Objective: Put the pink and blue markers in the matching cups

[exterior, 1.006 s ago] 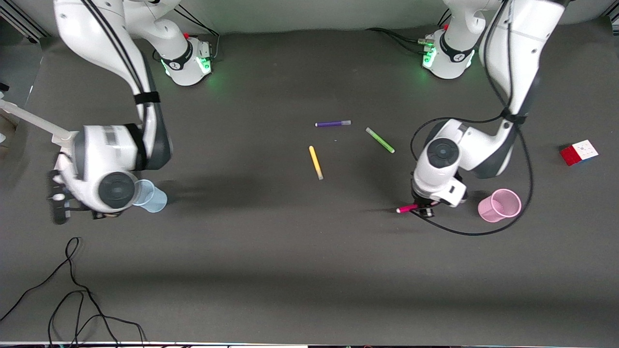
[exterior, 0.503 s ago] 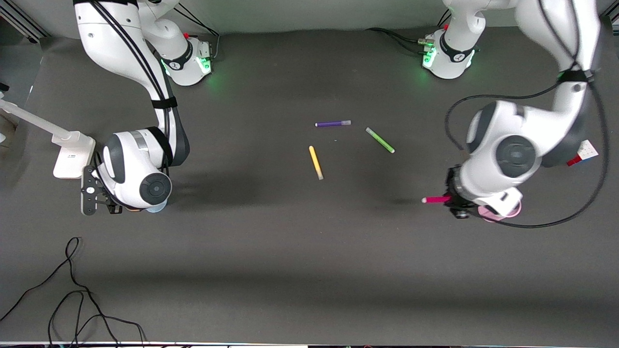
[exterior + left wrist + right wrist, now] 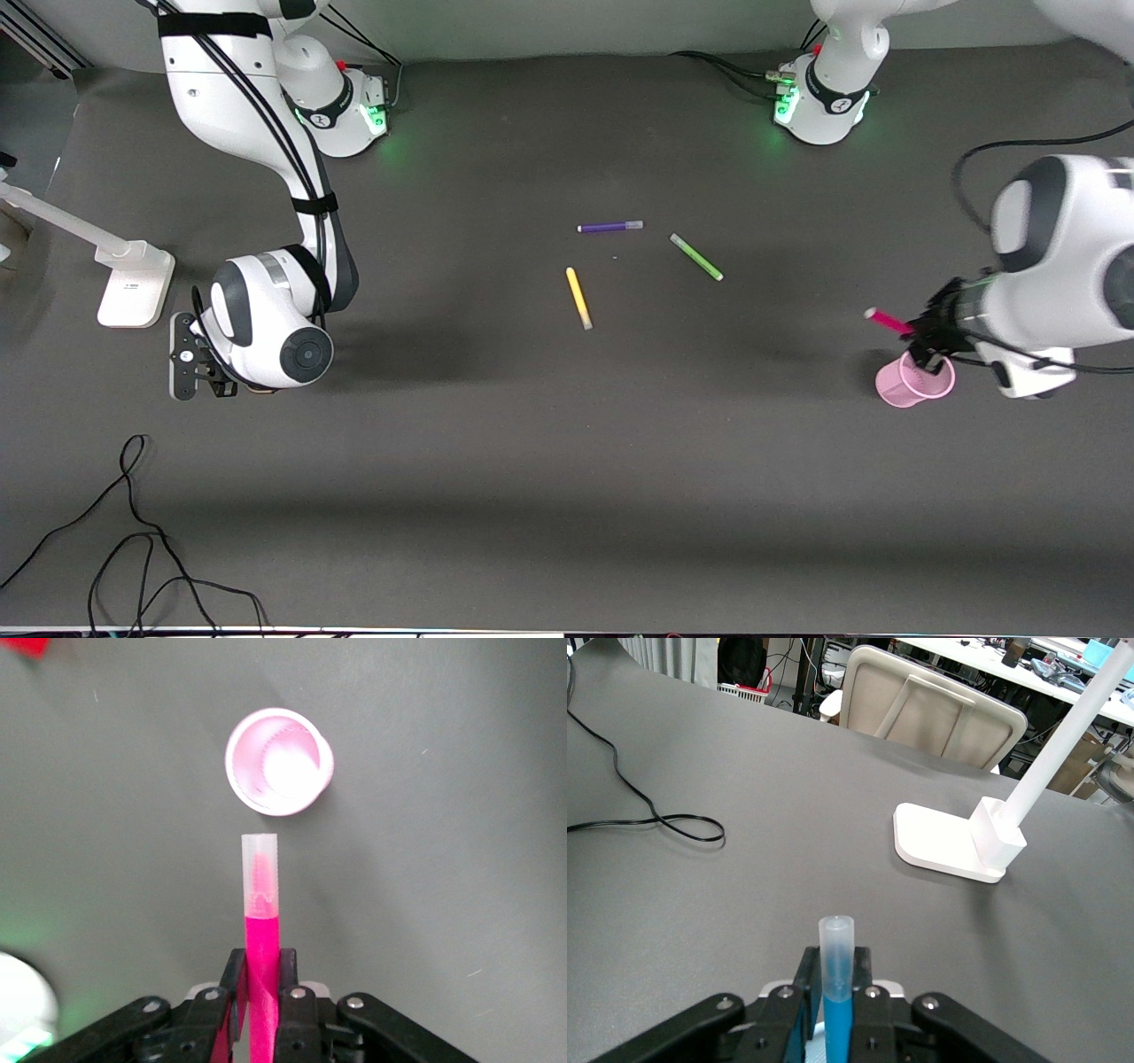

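My left gripper [image 3: 923, 334] is shut on the pink marker [image 3: 887, 321] and holds it up in the air, tilted, over the table just beside the pink mesh cup [image 3: 915, 383]. In the left wrist view the marker [image 3: 260, 904] sits between the shut fingers [image 3: 236, 979], its pale cap pointing toward the empty pink cup [image 3: 277, 762]. My right gripper [image 3: 837, 967] is shut on the blue marker [image 3: 837, 992], whose pale cap sticks out past the fingers. In the front view the right arm's wrist [image 3: 266, 341] hides that gripper and the blue cup.
A purple pen [image 3: 609, 227], a green pen [image 3: 696, 257] and a yellow pen [image 3: 578, 298] lie mid-table. A white stand base [image 3: 135, 285] sits beside the right arm and also shows in the right wrist view [image 3: 948, 842]. A black cable [image 3: 133, 532] lies near the front edge.
The left gripper carried the pink marker toward the left arm's end of the table and now holds it by the pink cup. The right arm shifted and now covers the blue cup.
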Robot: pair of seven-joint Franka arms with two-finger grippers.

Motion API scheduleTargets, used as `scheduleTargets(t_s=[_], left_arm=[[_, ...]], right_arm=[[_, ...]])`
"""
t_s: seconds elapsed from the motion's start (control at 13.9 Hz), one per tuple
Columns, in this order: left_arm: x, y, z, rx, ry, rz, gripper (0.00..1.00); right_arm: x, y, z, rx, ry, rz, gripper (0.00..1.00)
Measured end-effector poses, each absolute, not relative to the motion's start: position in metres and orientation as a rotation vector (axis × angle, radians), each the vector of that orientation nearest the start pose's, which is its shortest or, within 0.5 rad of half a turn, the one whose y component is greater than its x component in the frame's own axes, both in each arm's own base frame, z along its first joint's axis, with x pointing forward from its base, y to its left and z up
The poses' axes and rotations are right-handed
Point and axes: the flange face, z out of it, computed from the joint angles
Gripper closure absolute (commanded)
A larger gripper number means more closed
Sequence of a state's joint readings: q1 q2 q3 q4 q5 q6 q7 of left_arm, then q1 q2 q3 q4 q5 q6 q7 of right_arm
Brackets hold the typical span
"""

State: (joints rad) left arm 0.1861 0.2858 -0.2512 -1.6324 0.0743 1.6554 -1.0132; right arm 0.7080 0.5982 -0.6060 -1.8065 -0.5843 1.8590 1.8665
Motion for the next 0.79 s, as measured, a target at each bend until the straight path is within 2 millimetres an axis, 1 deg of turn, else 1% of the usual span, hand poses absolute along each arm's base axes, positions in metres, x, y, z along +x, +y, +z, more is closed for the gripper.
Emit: scheduleTargets(t_s=[0.14,0.22,0.29,0.36,0.43,0.5,0.57,0.72,0.79], left_arm=[[0.609,0.012,0.442,-2.785,-1.103,0.417,1.0],[0.606,0.024,0.442,-2.831,-0.991,0.46,1.0],[0.604,0.033,0.439,-2.873,-0.873,0.507,1.0],[0.602,0.037,0.435,-2.905,-0.763,0.561,1.0],[0.603,0.039,0.429,-2.925,-0.676,0.616,1.0],[0.605,0.041,0.421,-2.933,-0.604,0.675,1.0],[0.608,0.043,0.411,-2.933,-0.543,0.737,1.0],[0.618,0.05,0.389,-2.919,-0.465,0.839,1.0],[0.623,0.053,0.377,-2.918,-0.439,0.877,1.0]], right_arm=[[0.608,0.046,0.262,1.68,-1.474,0.554,0.0],[0.609,0.046,0.263,1.682,-1.476,0.557,0.0],[0.61,0.047,0.266,1.685,-1.48,0.562,0.0],[0.612,0.048,0.273,1.69,-1.49,0.57,0.0],[0.614,0.048,0.285,1.703,-1.496,0.571,0.0],[0.615,0.046,0.304,1.725,-1.484,0.551,0.0],[0.616,0.038,0.335,1.755,-1.465,0.515,0.0],[0.609,0.014,0.413,1.851,-1.447,0.442,0.0],[0.601,-0.002,0.451,1.912,-1.445,0.407,0.0]])
